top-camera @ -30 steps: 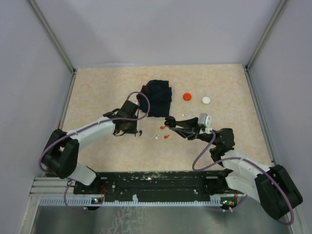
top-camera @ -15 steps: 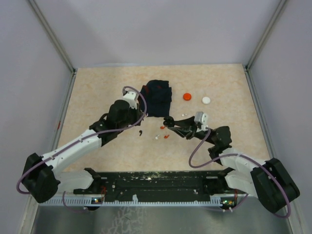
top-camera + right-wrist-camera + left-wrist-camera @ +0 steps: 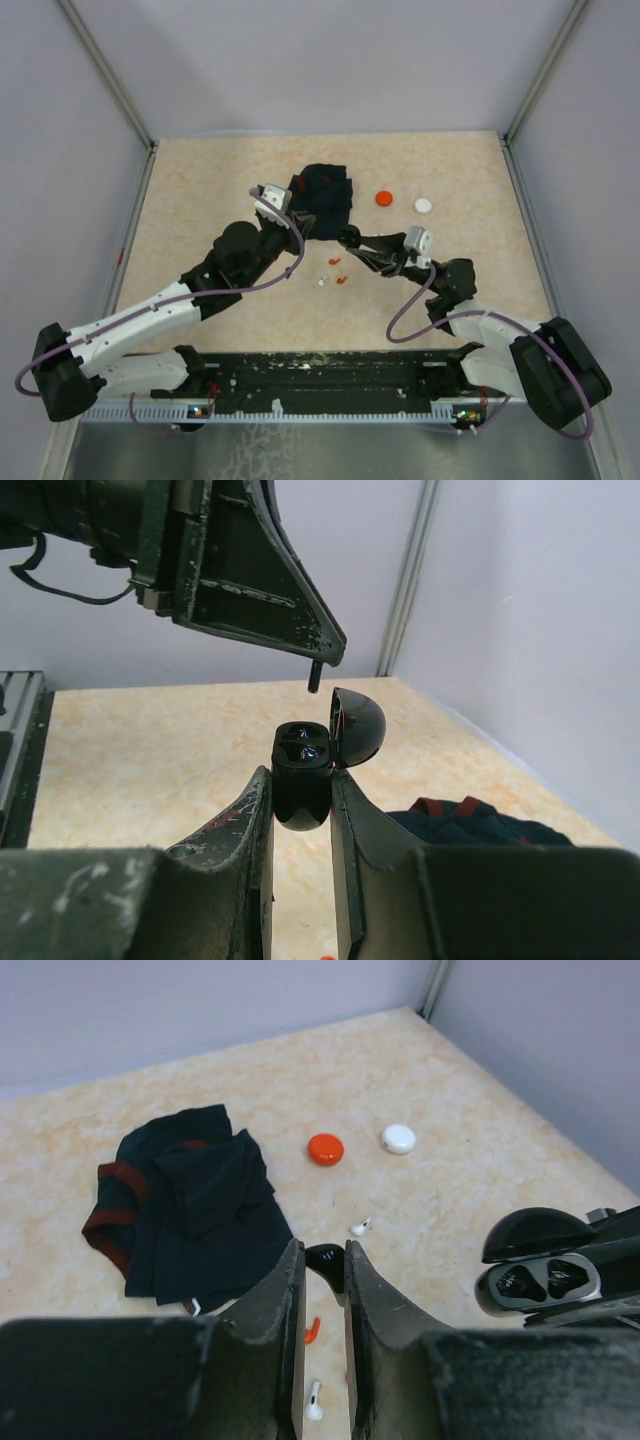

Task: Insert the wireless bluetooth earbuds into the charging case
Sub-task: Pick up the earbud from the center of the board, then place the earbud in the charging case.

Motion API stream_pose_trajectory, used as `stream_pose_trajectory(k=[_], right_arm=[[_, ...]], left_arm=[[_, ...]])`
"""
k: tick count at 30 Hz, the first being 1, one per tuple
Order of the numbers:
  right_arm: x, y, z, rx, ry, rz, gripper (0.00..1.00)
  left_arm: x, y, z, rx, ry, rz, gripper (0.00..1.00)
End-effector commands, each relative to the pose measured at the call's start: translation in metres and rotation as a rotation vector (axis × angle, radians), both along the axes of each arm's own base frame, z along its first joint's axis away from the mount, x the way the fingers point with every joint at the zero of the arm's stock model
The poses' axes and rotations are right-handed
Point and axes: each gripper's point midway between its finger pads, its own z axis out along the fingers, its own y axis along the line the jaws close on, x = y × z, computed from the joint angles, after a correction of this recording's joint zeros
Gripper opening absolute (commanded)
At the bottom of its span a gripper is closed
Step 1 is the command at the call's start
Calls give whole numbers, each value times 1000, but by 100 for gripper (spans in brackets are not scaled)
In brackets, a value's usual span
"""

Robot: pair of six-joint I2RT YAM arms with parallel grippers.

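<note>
Left wrist view: the left pincer is closed on the black earbud, pinching its bulb right at the fingertips. The earbud looks tiny, light and glossy-hard, so it is likely to twist or squirt out under a loose pinch. The bulb is probably the best place to hold it, leaving the stem free to lead. Right of the tips and a little lower is the charging case, lid up, both sockets empty. Under the tips lie a red earbud and a white earbud on the tabletop.

Right wrist view: the right pincer clamps the case by its smooth, rigid body, sockets facing up. Above and just beyond it, the earbud's stem points down, clear of the sockets.

Top view: both pincers meet just beside the dark cloth.
</note>
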Motion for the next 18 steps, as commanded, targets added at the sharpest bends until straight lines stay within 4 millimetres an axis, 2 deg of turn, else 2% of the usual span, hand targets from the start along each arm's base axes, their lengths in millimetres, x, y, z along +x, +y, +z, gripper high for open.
stream_pose_trajectory(k=[1,8,18], right_arm=[[4,-5,42,89,-145,-52,0],[8,-6,43,117,-165,-68,0],[7,-4,46,137,-195,-53,0]], left_arm=[[-4,-1,46,-128,-98,22,14],[-23,-19,66,-211,-126,-72,13],[-41,-44,68,-229,-139,-170,13]])
